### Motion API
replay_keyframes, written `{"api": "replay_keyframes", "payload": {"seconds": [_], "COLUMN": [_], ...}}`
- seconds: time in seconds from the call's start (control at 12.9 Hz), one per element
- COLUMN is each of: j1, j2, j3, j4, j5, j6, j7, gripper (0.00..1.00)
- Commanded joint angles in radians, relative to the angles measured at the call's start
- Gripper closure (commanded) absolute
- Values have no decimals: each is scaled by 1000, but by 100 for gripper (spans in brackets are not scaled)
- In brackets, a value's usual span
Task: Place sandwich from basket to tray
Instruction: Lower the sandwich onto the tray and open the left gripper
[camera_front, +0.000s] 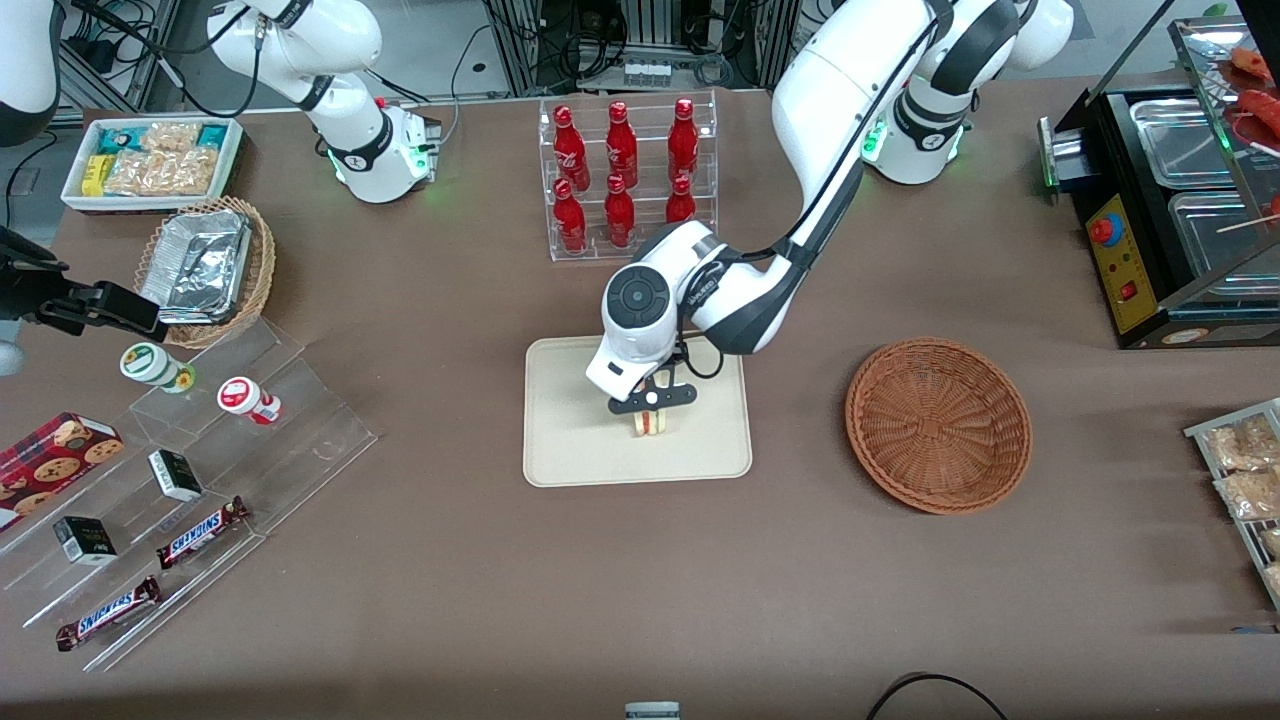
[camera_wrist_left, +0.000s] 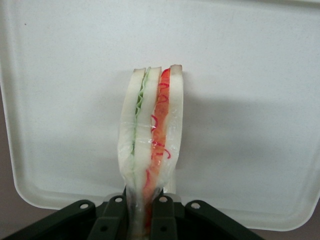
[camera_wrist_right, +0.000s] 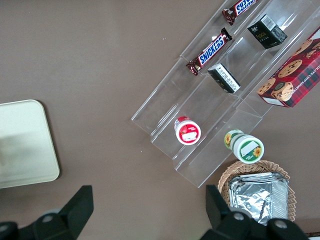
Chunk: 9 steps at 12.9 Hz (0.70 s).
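My gripper (camera_front: 652, 408) hangs over the middle of the cream-beige tray (camera_front: 570, 450), shut on the sandwich (camera_front: 650, 424). In the left wrist view the sandwich (camera_wrist_left: 152, 130) is a clear-wrapped wedge of pale bread with green and red-orange filling, pinched at one end between my black fingers (camera_wrist_left: 163, 217), with the tray (camera_wrist_left: 250, 100) right under it. I cannot tell whether it touches the tray. The reddish-brown wicker basket (camera_front: 938, 424) lies beside the tray toward the working arm's end of the table, with nothing in it.
A clear rack of red bottles (camera_front: 625, 175) stands farther from the front camera than the tray. Clear stepped shelves (camera_front: 200, 480) with snack bars, boxes and cups and a tan basket of foil trays (camera_front: 205, 268) lie toward the parked arm's end. A black food warmer (camera_front: 1170, 210) stands at the working arm's end.
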Motion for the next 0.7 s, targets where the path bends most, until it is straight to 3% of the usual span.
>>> {"api": "replay_keyframes", "payload": {"seconds": [0.0, 0.31, 0.47, 0.62], "j1": [-18, -18, -18, -18], "j2": [29, 67, 67, 67], "j3": [18, 19, 19, 19], "j4": [45, 92, 92, 91], "j5": [18, 19, 19, 19], "j6": [-4, -6, -4, -6], "j7": [-50, -81, -84, -86], "gripper": [100, 100, 1, 0]}}
